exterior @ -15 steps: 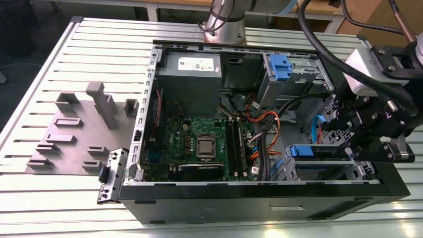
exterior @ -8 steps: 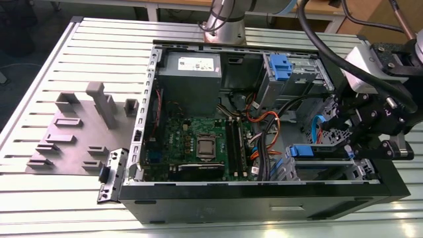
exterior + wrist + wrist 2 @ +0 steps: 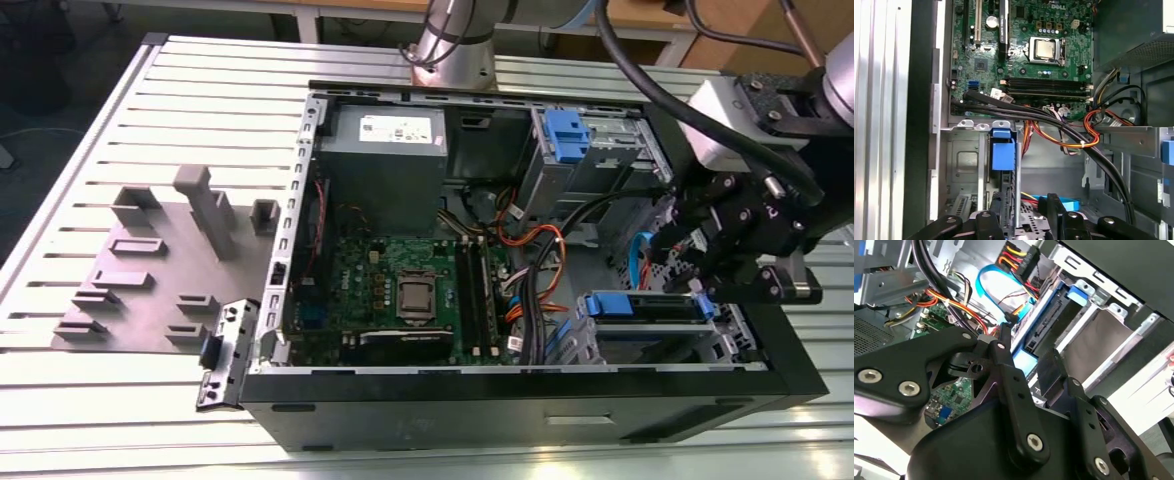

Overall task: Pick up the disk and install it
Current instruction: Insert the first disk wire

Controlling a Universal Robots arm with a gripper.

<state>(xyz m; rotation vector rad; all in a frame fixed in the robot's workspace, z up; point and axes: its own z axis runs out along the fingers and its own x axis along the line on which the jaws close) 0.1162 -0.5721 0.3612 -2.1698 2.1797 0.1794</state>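
The claw (image 3: 714, 280) hangs at the corner drive cage of the open computer case (image 3: 534, 405). The disk (image 3: 1046, 327) stands on edge in that cage, with its connector end directly at the claw and its blue handle (image 3: 1003, 154) at the end farthest from the claw. The claw does not yet clamp the disk. Beyond the handle lies the motherboard (image 3: 1019, 45). A second blue-handled carrier (image 3: 567, 135) sits well apart from the claw, in another cage.
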